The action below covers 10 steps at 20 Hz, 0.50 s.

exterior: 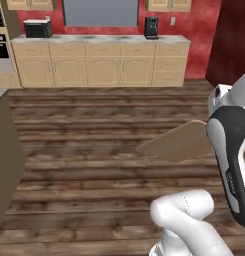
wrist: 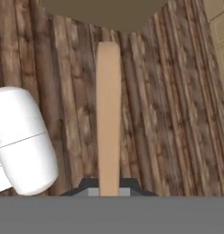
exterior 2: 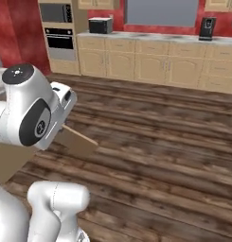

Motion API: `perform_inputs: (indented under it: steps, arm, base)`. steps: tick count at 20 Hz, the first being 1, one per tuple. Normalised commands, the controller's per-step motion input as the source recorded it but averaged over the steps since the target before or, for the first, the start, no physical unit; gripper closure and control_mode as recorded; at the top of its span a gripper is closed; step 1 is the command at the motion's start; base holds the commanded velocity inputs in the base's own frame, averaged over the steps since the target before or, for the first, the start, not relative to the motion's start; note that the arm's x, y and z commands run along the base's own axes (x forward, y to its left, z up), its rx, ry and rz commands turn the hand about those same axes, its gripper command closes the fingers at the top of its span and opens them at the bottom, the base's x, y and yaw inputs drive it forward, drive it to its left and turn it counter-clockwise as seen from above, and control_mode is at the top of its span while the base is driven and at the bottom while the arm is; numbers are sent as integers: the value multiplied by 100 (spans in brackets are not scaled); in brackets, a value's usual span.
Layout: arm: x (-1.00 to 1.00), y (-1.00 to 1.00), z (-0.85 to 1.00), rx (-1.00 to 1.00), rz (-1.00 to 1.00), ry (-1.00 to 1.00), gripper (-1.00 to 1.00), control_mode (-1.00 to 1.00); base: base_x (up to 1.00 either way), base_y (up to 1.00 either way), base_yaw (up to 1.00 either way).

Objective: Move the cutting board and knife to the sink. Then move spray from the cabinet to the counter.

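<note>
My gripper point(wrist: 109, 191) is shut on the cutting board point(wrist: 108, 114), a light-wood board seen edge-on in the hand view, running straight up from between the fingertips. From the left base view the cutting board point(exterior: 178, 142) sticks out to the left of my forearm, held tilted in the air above the wooden floor. The right base view shows the cutting board point(exterior 2: 79, 141) jutting out from under my arm. The knife, the sink and the spray are out of view.
A brown-sided unit point(exterior: 4, 160) with a pale top corner stands close on the left. Across the plank floor point(exterior: 94, 170) runs a far row of light-wood cabinets point(exterior: 99, 62) with a black appliance point(exterior: 38, 28), a coffee machine point(exterior: 151, 27) and a wall oven point(exterior 2: 60, 38).
</note>
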Motion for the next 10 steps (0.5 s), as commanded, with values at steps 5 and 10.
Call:
perform_inputs:
  steps: [5, 10]
  arm:
    - [0, 0, 0, 0, 0, 0, 100, 100]
    - [0, 0, 0, 0, 0, 0, 100, 100]
  base:
    - [-39, 91, 25]
    - [-37, 100, 43]
